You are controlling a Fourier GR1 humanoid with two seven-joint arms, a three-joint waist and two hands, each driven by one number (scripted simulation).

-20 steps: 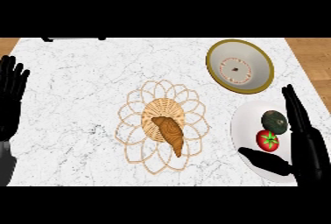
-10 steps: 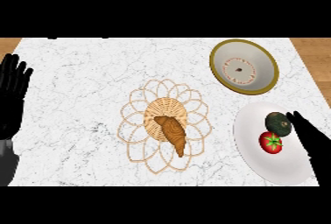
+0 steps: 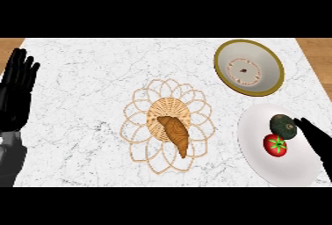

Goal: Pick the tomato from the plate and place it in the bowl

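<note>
The right hand point(image 3: 316, 141) comes in at the right edge of the counter point(image 3: 84, 110), lying over the right part of the white plate point(image 3: 259, 154). Only a dark wedge of it shows, with a tip pointing far and left. That tip sits just beside the dark green round item point(image 3: 283, 125) on the far part of the plate, at or very near its right side; whether they touch cannot be told. The fingers cannot be separated in this view, so whether the hand is spread or curled cannot be told. Nothing shows inside it.

The tomato point(image 3: 276, 145) lies on the plate, red with a green stalk top, just near of the dark green item and just left of the right hand. A thin strip of white plate shows between tomato and hand, so the hand is not around it.

The bowl point(image 3: 250, 67) stands at the far right of the counter, beyond the plate and apart from it, with an olive rim and a pale inside.

The left hand point(image 3: 18, 85) shows at the left edge, fingers straight and pointing far, released and holding nothing.

At the middle of the counter lies a woven flower-shaped mat point(image 3: 170, 125) with a brown croissant point(image 3: 175, 132) on it.
</note>
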